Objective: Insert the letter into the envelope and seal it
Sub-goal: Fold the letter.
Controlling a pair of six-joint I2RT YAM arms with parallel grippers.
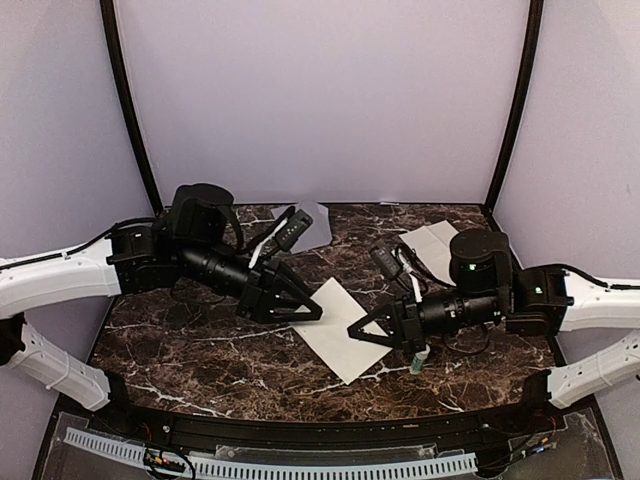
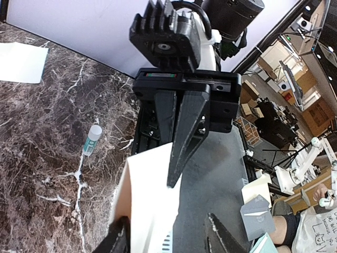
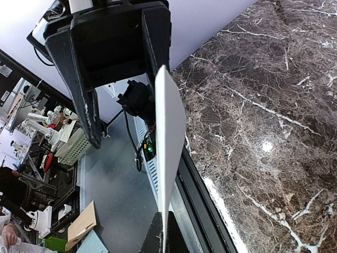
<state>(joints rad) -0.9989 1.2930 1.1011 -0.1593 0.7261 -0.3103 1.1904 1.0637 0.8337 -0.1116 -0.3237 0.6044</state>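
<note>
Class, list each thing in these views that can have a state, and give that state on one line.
left gripper: open, gripping nothing.
right gripper: shut on the letter.
letter: pinched at one end, outside the envelope.
envelope: lying at the back of the table; flap cannot be told.
glue stick: standing upright, capped.
white sheet: lying flat.

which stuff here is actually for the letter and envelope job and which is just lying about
For the job: cream folded paper letter, pinched in the right tool; grey paper envelope at the far edge; small teal-and-white glue stick, likely for sealing.
Lying about: flat white paper sheet at the far right, no clear role.
</note>
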